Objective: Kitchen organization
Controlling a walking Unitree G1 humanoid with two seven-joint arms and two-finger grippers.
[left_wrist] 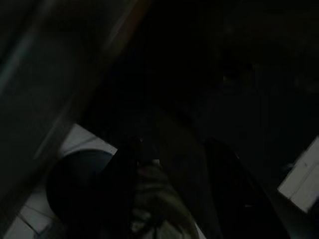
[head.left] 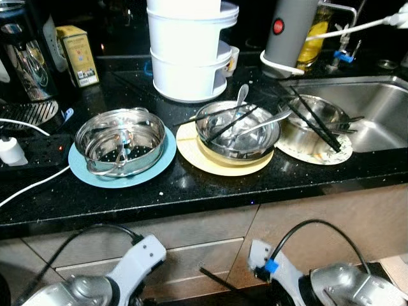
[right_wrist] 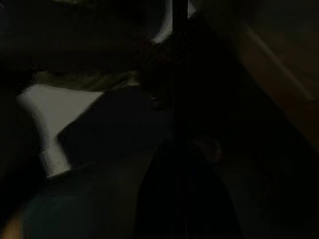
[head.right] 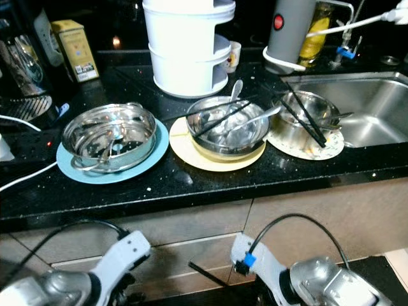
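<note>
On the black counter (head.left: 191, 188) three dish stacks stand in a row. A perforated steel steamer bowl (head.left: 121, 148) sits on a blue plate (head.left: 80, 171) at the left. In the middle a steel bowl (head.left: 237, 131) rests on a yellow plate (head.left: 191, 153), holding spoons and black chopsticks (head.left: 233, 121). Next to the sink, another steel bowl (head.left: 312, 118) lies on a patterned white plate (head.left: 331, 153) with chopsticks across it. My left arm (head.left: 127, 271) and right arm (head.left: 299, 277) hang low before the cabinet drawers. Both wrist views are very dark.
A steel sink (head.left: 376, 115) lies at the right. Behind the dishes stand a white stacked container (head.left: 188, 51), a grey kettle (head.left: 287, 32), a yellow tin (head.left: 78, 54) and a coffee machine (head.left: 22, 57). A black power strip (head.left: 32, 153) with white cables occupies the left.
</note>
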